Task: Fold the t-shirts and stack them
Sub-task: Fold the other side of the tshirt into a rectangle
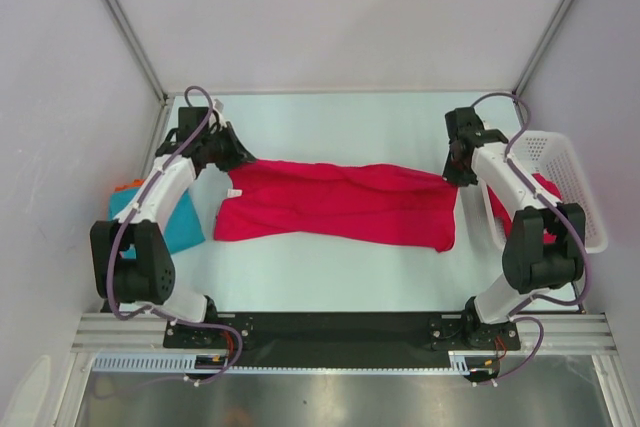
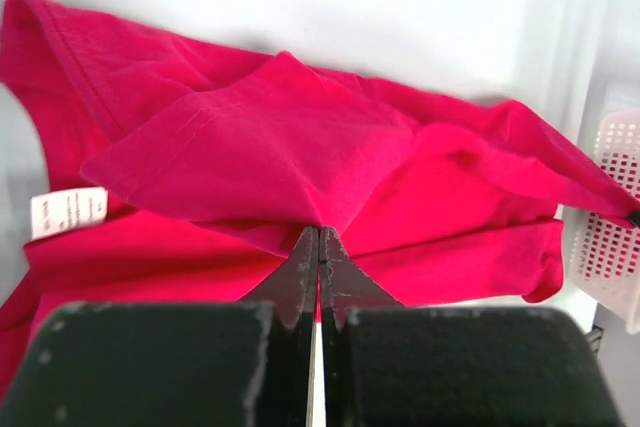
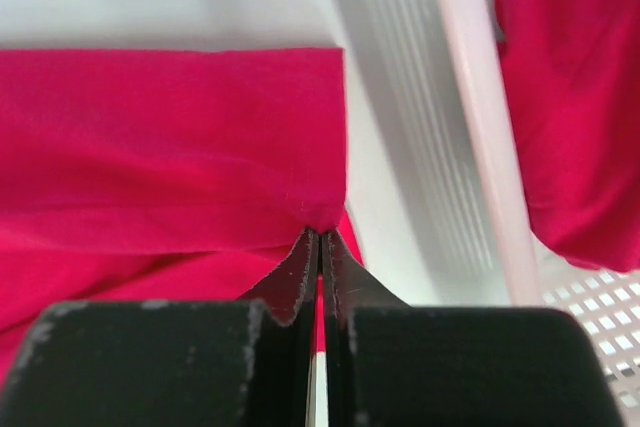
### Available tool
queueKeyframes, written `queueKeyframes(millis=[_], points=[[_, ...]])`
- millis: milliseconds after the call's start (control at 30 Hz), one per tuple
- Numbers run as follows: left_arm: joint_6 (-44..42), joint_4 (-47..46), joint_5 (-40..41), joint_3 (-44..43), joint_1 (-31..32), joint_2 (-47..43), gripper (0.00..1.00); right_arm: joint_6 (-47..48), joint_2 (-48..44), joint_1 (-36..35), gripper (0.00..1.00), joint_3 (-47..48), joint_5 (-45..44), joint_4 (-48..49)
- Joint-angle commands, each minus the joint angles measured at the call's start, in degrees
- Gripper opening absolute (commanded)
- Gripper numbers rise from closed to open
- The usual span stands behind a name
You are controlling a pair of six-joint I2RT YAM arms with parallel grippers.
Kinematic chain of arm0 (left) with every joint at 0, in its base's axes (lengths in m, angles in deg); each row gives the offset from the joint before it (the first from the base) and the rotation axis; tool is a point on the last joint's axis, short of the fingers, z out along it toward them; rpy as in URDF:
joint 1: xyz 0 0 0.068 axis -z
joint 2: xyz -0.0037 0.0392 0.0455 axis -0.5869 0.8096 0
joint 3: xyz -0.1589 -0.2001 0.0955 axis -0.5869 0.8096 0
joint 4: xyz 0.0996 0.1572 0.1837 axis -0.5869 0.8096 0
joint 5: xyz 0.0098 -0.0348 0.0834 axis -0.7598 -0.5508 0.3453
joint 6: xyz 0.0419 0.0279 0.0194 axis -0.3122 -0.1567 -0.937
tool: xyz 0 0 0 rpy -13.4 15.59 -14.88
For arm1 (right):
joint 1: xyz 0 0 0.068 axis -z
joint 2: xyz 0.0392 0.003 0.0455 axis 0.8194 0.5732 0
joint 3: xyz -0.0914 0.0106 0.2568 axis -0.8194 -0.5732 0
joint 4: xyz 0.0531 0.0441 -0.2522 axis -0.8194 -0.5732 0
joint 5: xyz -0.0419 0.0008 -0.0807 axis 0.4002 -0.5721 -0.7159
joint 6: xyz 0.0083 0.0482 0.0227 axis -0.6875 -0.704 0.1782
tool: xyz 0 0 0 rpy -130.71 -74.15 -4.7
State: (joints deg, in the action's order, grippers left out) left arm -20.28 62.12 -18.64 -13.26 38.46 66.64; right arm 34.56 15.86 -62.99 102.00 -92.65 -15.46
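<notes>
- A pale, glossy table stands inside a booth of plain whitish walls, with slanting metal posts at the far corners.
- A black base plate and a metal rail run along the near edge, under the 2 arms.
- 1 crimson t-shirt lies stretched sideways across the middle of the table. It is rumpled and partly doubled over, with a white neck label near its left end.
- A teal t-shirt lies at the left edge of the table.
- A white mesh basket stands at the right edge, with a second crimson t-shirt in it.
- The left gripper has its fingers pressed together, pinching a raised fold of the crimson t-shirt at its far left corner, near the label.
- The right gripper is likewise pressed together, nipping the cloth's edge at the far right corner, close beside the basket.
- The left arm covers part of the teal t-shirt, so its shape cannot be read.
- A small orange thing behind the teal t-shirt is too little seen to name.
- From above, the right arm hides most of the second crimson t-shirt. In the right wrist view it is blurred and cut off by the frame edge, so how it lies cannot be told.
- Each wrist view loses its lower part to its own black fingers.
</notes>
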Motion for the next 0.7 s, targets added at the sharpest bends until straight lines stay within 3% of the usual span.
queueKeyframes(millis=[0, 667], points=[[-3.3, 2.0, 2.5, 1.8, 0.3, -5.6, 0.0, -2.1, -2.6, 1.5, 0.0, -2.9, -3.1, -0.6], [-4.1, 5.0, 3.8, 12.6, 0.3, -12.1, 0.0, -4.8, -5.3, 1.5, 0.0, -9.2, -5.1, -4.5]])
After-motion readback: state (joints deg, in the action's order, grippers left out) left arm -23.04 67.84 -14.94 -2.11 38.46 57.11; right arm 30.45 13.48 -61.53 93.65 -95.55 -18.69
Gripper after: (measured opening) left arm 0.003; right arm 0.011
